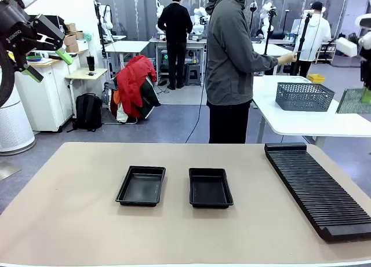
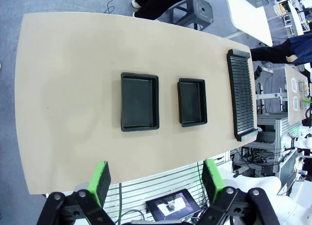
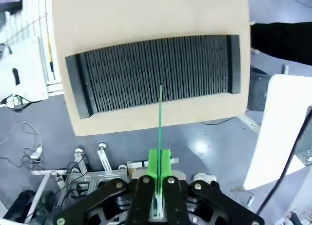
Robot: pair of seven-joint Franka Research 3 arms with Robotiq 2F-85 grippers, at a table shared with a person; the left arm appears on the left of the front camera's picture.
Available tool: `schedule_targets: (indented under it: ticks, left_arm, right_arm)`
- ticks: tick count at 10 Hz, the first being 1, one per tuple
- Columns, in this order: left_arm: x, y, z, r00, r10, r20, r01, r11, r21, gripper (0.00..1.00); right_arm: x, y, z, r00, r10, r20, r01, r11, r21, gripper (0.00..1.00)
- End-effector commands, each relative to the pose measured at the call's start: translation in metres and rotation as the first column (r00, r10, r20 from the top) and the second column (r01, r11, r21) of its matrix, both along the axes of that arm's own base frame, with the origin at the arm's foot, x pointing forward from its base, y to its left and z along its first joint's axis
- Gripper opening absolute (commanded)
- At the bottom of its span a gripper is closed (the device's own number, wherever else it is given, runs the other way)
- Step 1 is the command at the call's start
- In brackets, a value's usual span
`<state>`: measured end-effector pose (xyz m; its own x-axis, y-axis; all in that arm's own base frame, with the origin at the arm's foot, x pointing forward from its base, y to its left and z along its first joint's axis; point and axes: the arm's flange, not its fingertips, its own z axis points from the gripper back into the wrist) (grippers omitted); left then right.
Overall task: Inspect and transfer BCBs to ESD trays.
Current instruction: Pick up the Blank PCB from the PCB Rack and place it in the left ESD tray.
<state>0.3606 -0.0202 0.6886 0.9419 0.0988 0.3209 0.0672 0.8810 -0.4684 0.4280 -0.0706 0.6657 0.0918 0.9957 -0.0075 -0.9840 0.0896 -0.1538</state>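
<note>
Two empty black ESD trays lie side by side mid-table, the left tray [image 1: 141,186] [image 2: 140,108] and the right tray [image 1: 210,187] [image 2: 192,102]. My left gripper [image 1: 47,66] [image 2: 157,180] hangs high at the upper left, open and holding nothing, far above the trays. My right gripper [image 1: 365,93] [image 3: 159,161] is raised at the right edge, shut on a thin green BCB [image 1: 351,102]. In the right wrist view the BCB [image 3: 159,117] shows edge-on as a green line above the slotted rack.
A long black slotted rack [image 1: 319,186] [image 2: 242,93] [image 3: 156,78] lies along the table's right side. A person [image 1: 232,64] stands at the far edge, turned towards a white table holding a grey mesh basket [image 1: 304,96].
</note>
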Motion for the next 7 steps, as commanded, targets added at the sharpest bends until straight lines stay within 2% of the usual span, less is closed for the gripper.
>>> schedule_targets:
  ticks: [1, 3, 4, 5, 7]
  left_arm:
    - [0.0, 0.0, -0.001, 1.0, 0.001, 0.0, -0.001, 1.0, -0.001, 1.0]
    - [0.0, 0.0, -0.001, 1.0, 0.001, 0.0, -0.001, 1.0, -0.001, 1.0]
    - [0.0, 0.0, -0.001, 1.0, 0.001, 0.0, -0.001, 1.0, -0.001, 1.0]
    - [0.0, 0.0, -0.001, 1.0, 0.001, 0.0, -0.001, 1.0, -0.001, 1.0]
    - [0.0, 0.0, -0.001, 1.0, 0.001, 0.0, -0.001, 1.0, -0.001, 1.0]
  right_arm:
    - [0.017, -0.005, 0.025, 1.0, 0.022, -0.017, -0.021, 0.998, 0.064, 0.0]
    - [0.021, -0.011, 0.041, 1.0, 0.023, -0.007, -0.022, 0.997, 0.075, 0.0]
    - [0.019, -0.014, 0.043, 0.999, 0.04, -0.005, -0.039, 0.997, 0.069, 0.0]
    - [0.015, -0.006, 0.036, 1.0, 0.004, 0.005, -0.005, 0.999, 0.053, 0.0]
    - [0.015, -0.006, 0.036, 1.0, 0.004, 0.005, -0.005, 0.999, 0.053, 0.0]
